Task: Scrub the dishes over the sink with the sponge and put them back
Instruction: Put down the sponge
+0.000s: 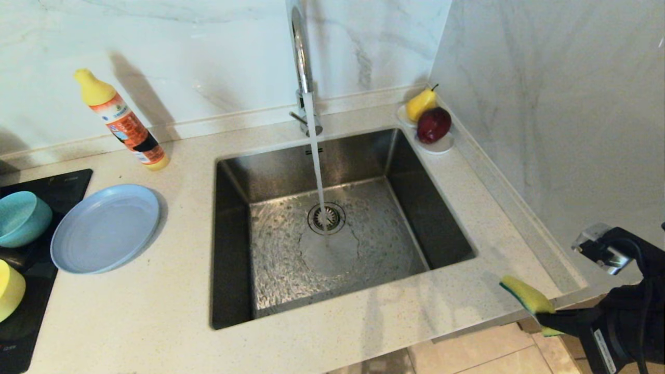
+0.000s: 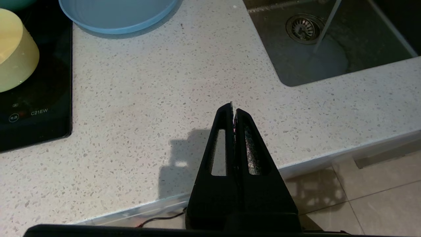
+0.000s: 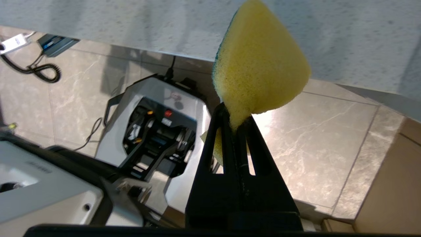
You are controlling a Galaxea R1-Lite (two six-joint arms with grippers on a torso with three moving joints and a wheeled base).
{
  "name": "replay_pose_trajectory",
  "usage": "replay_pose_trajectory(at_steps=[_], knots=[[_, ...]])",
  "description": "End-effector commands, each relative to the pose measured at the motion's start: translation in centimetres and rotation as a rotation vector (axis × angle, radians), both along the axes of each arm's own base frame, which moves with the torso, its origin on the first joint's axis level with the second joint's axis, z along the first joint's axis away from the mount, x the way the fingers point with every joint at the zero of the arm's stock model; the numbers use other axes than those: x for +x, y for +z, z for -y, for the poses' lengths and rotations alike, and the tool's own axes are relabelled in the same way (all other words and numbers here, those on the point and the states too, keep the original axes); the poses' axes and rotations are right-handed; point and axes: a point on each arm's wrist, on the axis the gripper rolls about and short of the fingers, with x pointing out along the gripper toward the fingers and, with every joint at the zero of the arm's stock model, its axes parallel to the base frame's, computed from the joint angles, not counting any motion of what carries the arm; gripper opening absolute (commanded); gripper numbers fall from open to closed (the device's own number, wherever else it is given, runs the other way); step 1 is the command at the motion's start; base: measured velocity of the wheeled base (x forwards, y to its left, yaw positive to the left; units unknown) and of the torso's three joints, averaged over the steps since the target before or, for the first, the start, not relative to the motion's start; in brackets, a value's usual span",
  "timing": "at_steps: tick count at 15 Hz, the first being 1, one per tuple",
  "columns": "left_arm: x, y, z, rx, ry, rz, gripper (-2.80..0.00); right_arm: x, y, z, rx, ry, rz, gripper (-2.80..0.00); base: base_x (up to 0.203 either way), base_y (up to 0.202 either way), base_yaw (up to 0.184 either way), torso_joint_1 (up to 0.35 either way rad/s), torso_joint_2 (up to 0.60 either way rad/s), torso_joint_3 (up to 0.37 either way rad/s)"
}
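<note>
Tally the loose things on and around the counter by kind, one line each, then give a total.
Bowls: 2, teal bowl, yellow-green bowl
Plates: 3, grey-blue plate, two small white dishes under the fruit
Sponges: 1, sponge
Bottles: 1, bottle
Fruit: 2, pear, apple
Total: 9

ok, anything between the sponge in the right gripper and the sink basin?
Nothing visible. The right gripper is shut on the sponge at the counter's front right corner, off the edge. Between it and the sink lies only bare countertop. The tap runs at the far rim.
</note>
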Motion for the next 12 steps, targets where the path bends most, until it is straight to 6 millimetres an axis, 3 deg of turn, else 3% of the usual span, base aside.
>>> replay_pose_trajectory(at_steps=[1,7,12], knots=[[0.0,0.0,0.0,-0.001,0.001,-0.004,-2.8,-0.1,-0.5,0.4,-0.021,-0.002,-0.002,-2.8,0.0,0.0,0.0,0.0,0.0,0.0],[0.0,0.0,0.0,0.0,0.001,-0.004,-2.8,0.5,-3.8,1.6,-0.099,-0.003,0.091,-2.8,0.0,0.0,0.0,0.0,0.0,0.0],[0.0,0.0,0.0,0.0,0.002,-0.004,-2.8,1.0,-3.8,2.4,-0.132,-0.028,0.116,-2.8,0.0,0.0,0.0,0.0,0.0,0.0]])
